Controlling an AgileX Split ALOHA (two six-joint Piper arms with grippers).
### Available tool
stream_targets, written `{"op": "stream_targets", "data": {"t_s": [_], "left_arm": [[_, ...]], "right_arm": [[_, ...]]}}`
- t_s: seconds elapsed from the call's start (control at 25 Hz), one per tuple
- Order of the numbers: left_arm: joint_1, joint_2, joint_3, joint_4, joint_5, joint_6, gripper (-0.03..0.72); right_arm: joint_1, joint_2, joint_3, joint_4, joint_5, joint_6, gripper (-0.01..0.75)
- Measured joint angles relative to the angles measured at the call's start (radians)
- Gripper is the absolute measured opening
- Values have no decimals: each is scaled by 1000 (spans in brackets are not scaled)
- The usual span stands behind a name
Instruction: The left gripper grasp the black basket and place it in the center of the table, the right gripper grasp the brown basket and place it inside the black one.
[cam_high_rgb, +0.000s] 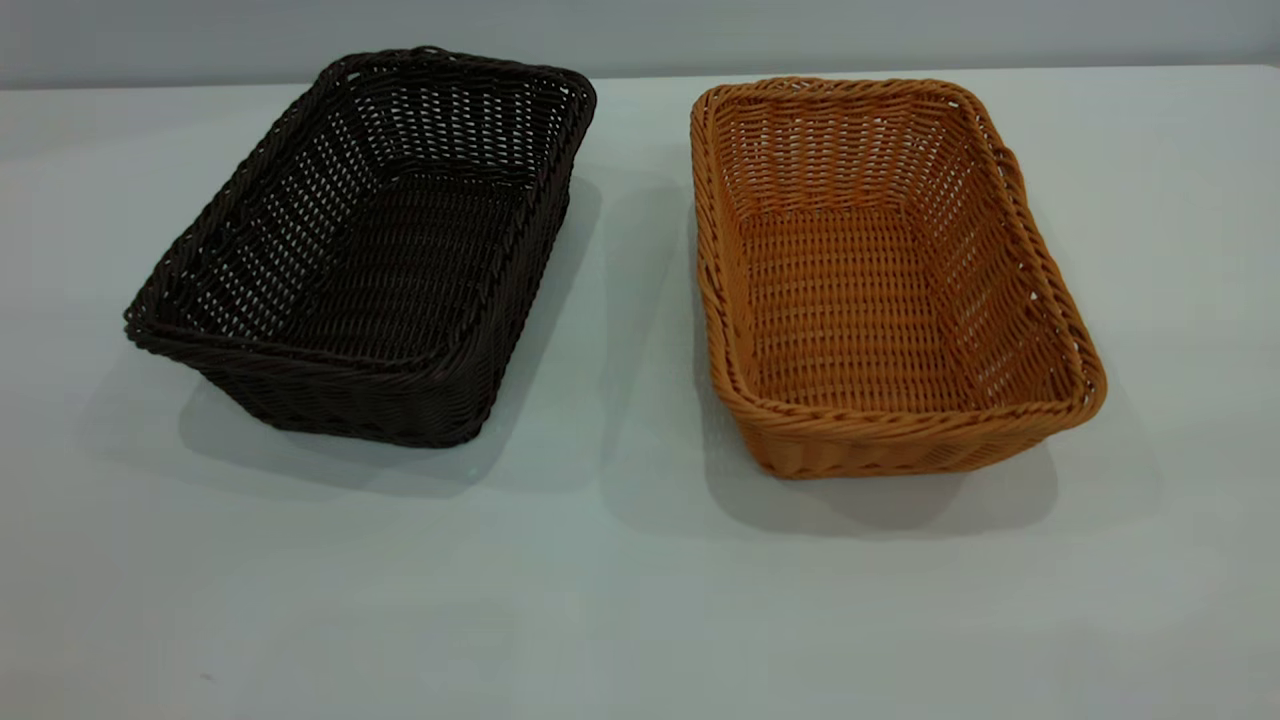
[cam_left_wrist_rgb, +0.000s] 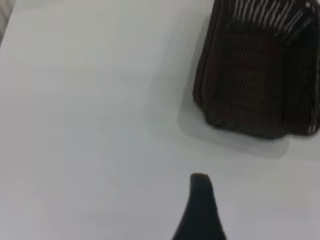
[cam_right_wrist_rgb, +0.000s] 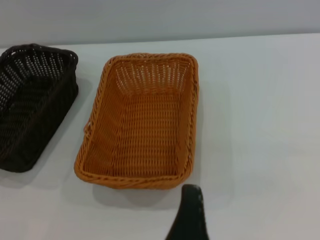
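From the exterior view I see neither arm. Each wrist view shows only one dark finger of the left pincer (cam_left_wrist_rgb: 200, 210) and right pincer (cam_right_wrist_rgb: 189, 215); opening unreadable. Picture edges crop the blurred black basket (cam_left_wrist_rgb: 255, 75).

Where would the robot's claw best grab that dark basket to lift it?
Probably the black basket by its braided rim on a long side, coming down from above with one finger inside and one outside. The walls flare outward and the basket looks too wide to span whole.
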Motion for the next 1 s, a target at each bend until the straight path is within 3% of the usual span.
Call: {"op": "stream_targets", "data": {"t_s": [0.48,0.68,1.0], "left_arm": [[-5,721,-3,-51,-683,118,527],[-57,1022,-96,-51,-790,168,527],[-70,1420,-361,-51,-812,207,527]], "right_arm": [[0,109,-1,-4,-35,0,563],[0,109,-1,-4,-39,1,563],[0,122,-1,-4,-79,66,563]]}}
